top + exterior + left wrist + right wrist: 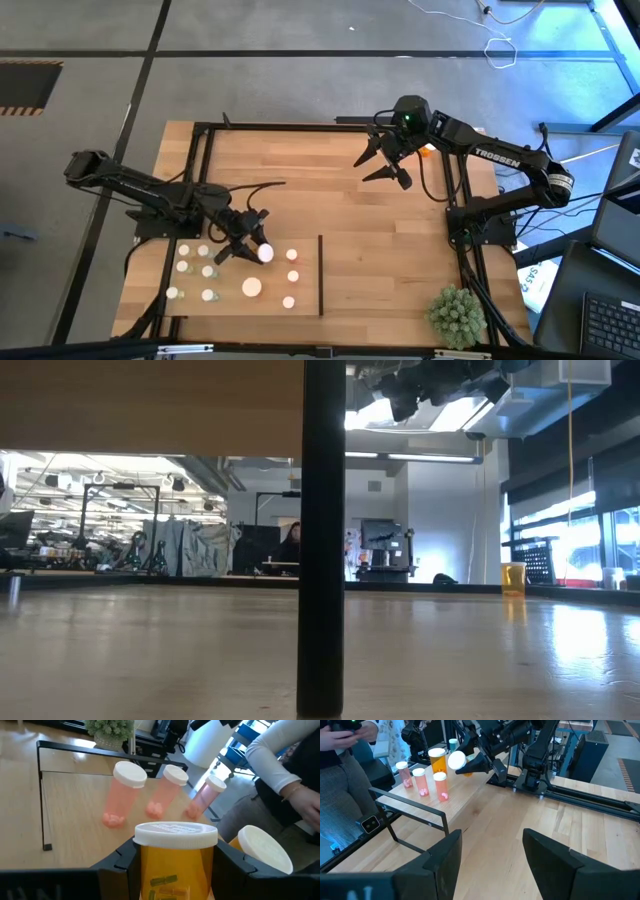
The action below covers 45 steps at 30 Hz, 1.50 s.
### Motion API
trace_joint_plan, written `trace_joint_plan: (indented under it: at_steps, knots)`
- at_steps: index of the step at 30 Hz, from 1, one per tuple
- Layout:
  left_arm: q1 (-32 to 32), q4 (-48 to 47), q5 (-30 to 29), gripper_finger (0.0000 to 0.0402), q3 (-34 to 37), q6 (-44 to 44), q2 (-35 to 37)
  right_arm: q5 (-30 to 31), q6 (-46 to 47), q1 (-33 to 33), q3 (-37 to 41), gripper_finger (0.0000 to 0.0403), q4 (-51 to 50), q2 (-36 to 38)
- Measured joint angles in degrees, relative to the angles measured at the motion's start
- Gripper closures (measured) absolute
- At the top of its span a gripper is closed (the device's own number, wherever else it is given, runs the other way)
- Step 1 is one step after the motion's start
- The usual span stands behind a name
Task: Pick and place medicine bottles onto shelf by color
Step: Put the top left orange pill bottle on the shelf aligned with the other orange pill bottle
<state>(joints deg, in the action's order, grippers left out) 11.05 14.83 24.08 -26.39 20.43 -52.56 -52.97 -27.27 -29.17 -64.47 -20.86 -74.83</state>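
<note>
1. High view shows the left gripper (252, 247) over the shelf (190, 305), near the middle of the bottles
2. Its fingers pinch an orange bottle (172, 865) with a white cap. The left wrist view shows a finger on each side of it, snug
3. Three pink bottles (121, 794) stand in a row just past it, close together. A big white cap (264, 849) sits right beside it
4. The thin dark divider (320, 275) stands at the shelf's edge, well apart from the gripper
5. I think the step now is to set the orange bottle in its own color spot. Go slow, because the pink ones are near and could tip
6. Keep the bottle upright and put it down flat before letting go
7. Leave a gap from the pink row, so the fingers can open without bumping one
8. The right gripper (385, 160) waits high at the far side of the table. Its fingers are spread and hold nothing
9. A person's sleeve (270, 757) is close to the table, so watch that side
</note>
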Motion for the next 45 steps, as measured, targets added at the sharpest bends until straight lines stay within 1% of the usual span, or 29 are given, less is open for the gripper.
trace_joint_plan:
  at_steps: [6,13,22,34,39,45]
  knots:
    - [0.00,1.11,-0.09,0.0241,0.00,-3.21,0.00,0.00,0.00,0.00,0.00,0.0189,0.00,0.00]
    - [0.96,2.76,-2.27,0.0241,0.00,-4.44,0.00,0.00,0.00,-0.02,0.00,0.0189,0.00,0.00]
    - [0.92,3.32,-1.78,0.0241,0.00,-3.17,0.00,0.00,0.00,-0.01,0.00,0.0189,0.00,0.00]
    - [1.08,3.76,-1.91,0.0240,0.00,-4.61,0.00,0.00,0.00,-0.01,0.00,0.0189,0.00,0.00]
    - [2.62,3.89,-2.47,0.0239,0.00,-11.37,0.00,0.00,0.00,-0.01,0.00,0.0189,0.00,0.00]
    - [2.64,6.93,-2.05,0.0238,-0.02,-12.07,0.02,0.00,0.00,0.00,0.00,0.0189,0.00,0.00]
